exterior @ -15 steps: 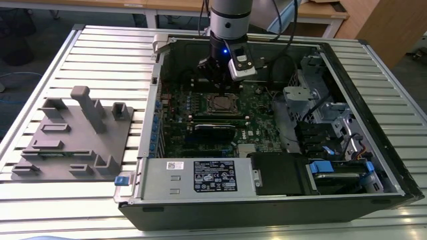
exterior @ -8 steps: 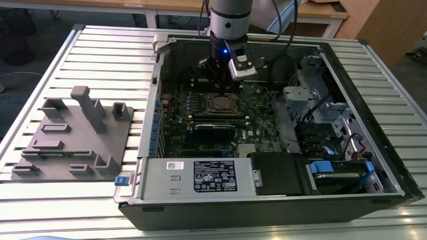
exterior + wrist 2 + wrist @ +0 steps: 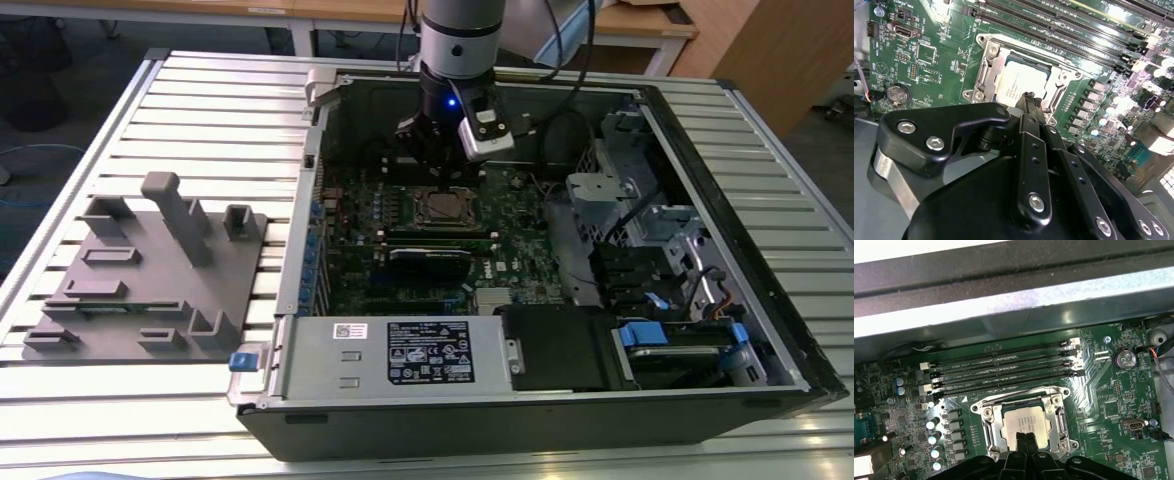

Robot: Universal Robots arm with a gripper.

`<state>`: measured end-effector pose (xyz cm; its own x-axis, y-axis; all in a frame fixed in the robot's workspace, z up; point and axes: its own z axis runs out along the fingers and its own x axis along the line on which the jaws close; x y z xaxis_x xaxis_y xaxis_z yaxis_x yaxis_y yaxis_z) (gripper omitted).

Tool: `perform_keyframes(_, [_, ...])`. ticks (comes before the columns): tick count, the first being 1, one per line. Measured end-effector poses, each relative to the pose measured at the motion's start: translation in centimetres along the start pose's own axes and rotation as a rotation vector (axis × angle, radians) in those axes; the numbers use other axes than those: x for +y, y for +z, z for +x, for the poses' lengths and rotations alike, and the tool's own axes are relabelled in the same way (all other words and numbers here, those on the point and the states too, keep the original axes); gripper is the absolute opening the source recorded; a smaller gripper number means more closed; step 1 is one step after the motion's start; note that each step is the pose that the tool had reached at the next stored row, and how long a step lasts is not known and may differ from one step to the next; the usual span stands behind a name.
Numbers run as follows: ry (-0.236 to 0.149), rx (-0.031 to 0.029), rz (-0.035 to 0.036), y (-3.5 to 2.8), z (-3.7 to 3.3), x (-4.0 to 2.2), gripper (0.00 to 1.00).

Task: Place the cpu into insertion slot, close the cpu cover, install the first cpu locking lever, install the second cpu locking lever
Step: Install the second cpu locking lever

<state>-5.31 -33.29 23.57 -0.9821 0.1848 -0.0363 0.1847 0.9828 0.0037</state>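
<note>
A slatted metal worktop (image 3: 80, 150) carries two things. At the exterior view's left sits a grey fixture tray (image 3: 147, 275) with upright pegs. To its right lies an open computer case (image 3: 534, 270), its green motherboard (image 3: 400, 260) facing up.

The robot arm reaches down into the case from the far side, and its hand (image 3: 434, 160) hangs just above the insertion slot (image 3: 445, 207), near the middle of the board.

In both wrist views the cpu (image 3: 1026, 427) already lies flat inside the slot, its dull silver top showing. The silvery cpu cover (image 3: 1024, 400) lies down around the chip, framing it, so these two steps look done. Whether either locking lever is latched cannot be told from these pictures; that work appears to remain.

The hand's black fingertips (image 3: 1025, 439) are pressed together, empty, with their tips right over the near edge of the chip. Whether they touch it cannot be told. Long black memory slots (image 3: 1004, 370) run beside the socket.
</note>
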Motion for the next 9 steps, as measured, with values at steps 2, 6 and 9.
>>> perform_keyframes(2, [0.0, 0.0, 0.0, 0.0, 0.0, 0.0, 0.1])
perform_keyframes(6, [-0.001, 0.0026, -0.0002, 0.0, -0.01, 0.0, 0.1])
perform_keyframes(9, [0.0, 0.0066, 0.0005, 0.0, 0.0, 0.0, 0.1])
